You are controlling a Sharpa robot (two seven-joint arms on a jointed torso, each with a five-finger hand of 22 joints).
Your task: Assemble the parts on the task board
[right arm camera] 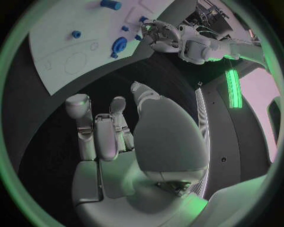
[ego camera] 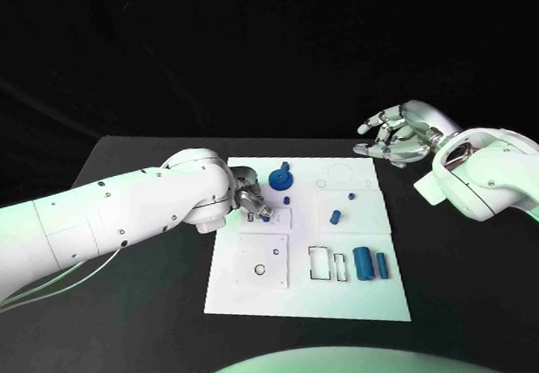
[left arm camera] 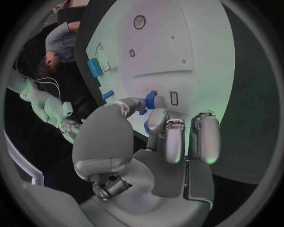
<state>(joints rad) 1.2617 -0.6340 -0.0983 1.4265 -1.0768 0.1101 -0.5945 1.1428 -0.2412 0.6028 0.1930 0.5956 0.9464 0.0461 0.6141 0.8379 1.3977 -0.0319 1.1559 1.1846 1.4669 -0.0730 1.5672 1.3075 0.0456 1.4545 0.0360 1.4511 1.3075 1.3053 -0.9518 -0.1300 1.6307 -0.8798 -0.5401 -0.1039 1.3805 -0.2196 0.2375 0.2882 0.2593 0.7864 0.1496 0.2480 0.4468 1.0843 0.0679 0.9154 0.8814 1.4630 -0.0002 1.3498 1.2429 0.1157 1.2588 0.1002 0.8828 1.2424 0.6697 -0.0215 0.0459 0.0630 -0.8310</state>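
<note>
The white task board (ego camera: 266,300) lies in the middle of the table. My left hand (ego camera: 251,200) hovers over its left rear part and pinches a small blue part (left arm camera: 150,100) between thumb and finger, close above a small rectangular slot (left arm camera: 174,98). A round blue gear-like part (ego camera: 280,181) stands just behind that hand. A blue cylinder (ego camera: 365,262) and a slim blue piece (ego camera: 383,263) lie near the board's right edge. A short blue peg (ego camera: 334,216) stands mid-board. My right hand (ego camera: 394,137) hangs over the table right of the board's rear corner, fingers apart and holding nothing.
Outlined recesses (ego camera: 327,265) sit left of the blue cylinder, and a square plate with small holes (ego camera: 263,258) is on the board's left half. Black table (ego camera: 129,311) surrounds the board on all sides. The right wrist view shows the left hand (right arm camera: 163,33) and the gear (right arm camera: 120,46).
</note>
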